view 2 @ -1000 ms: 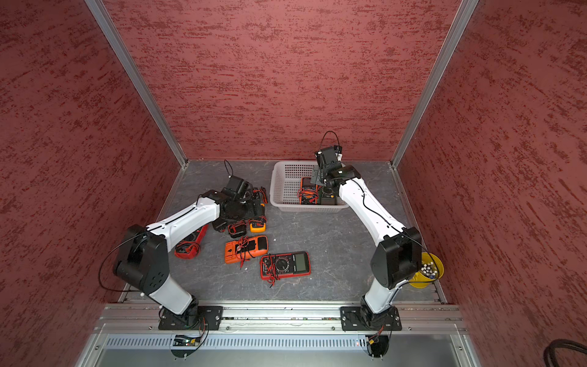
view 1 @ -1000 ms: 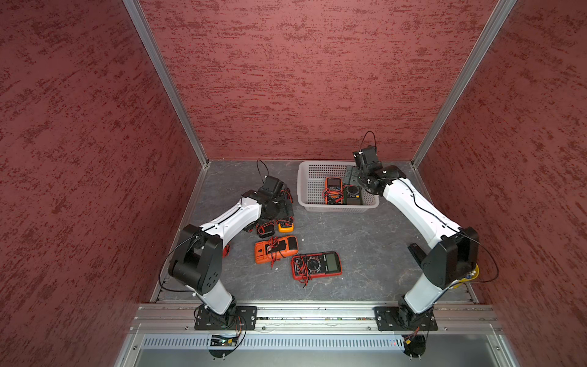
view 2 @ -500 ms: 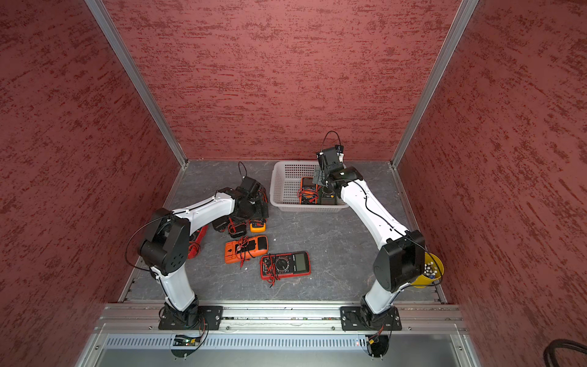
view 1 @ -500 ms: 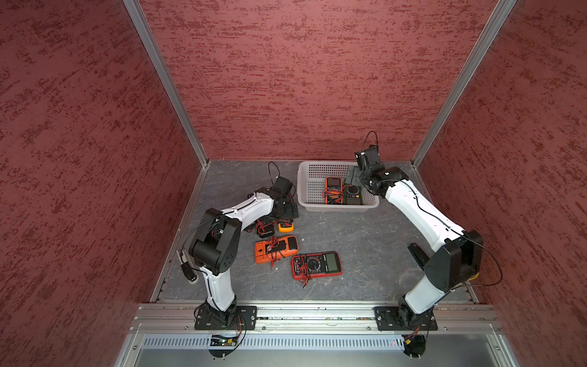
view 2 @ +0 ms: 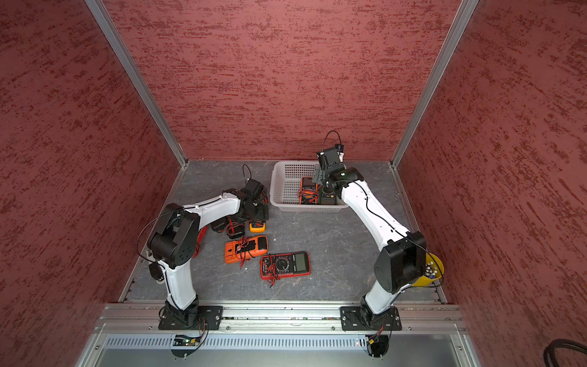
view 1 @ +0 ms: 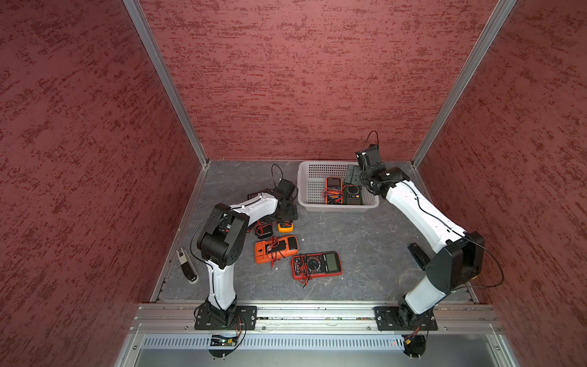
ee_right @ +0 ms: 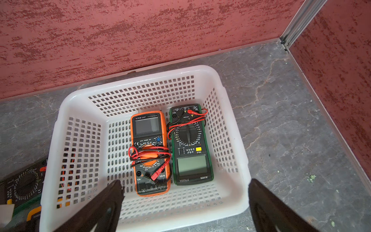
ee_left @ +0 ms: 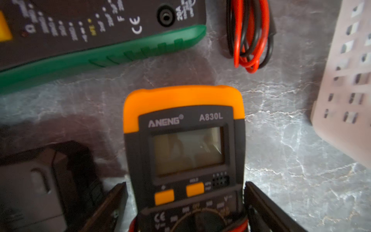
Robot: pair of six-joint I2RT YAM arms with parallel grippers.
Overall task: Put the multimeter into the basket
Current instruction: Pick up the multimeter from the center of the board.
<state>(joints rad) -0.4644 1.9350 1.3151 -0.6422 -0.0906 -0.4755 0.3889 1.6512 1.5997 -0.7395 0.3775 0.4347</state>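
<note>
A small orange-and-black multimeter [ee_left: 183, 140] lies on the grey floor, seen in both top views [view 1: 285, 226] [view 2: 257, 226]. My left gripper [ee_left: 185, 185] is low over it [view 1: 287, 211], jaws straddling its dial end. One finger touches its side and the other stands a little clear, so the gripper is open. The white perforated basket [view 1: 336, 208] [view 2: 308, 206] [ee_right: 140, 80] stands at the back right. An orange multimeter [ee_right: 150, 152] and a green one [ee_right: 190, 144] lie in it. My right gripper [ee_right: 185, 183] hangs open and empty above the basket's near right corner [view 1: 354, 176].
A green-cased multimeter [ee_left: 80, 30] and a lead bundle [ee_left: 249, 36] lie just beyond the left gripper, with the basket wall [ee_left: 345, 80] close by. An orange multimeter [view 1: 275, 248], a red one [view 1: 316, 265] and a small black one [view 1: 263, 230] lie mid-floor. A yellow cup [view 2: 430, 270] sits behind the right arm.
The left arm has swung its elbow in and carried its gripper rightward and down over the small multimeter. Its jaws have narrowed slightly. The right gripper has stayed over the basket.
</note>
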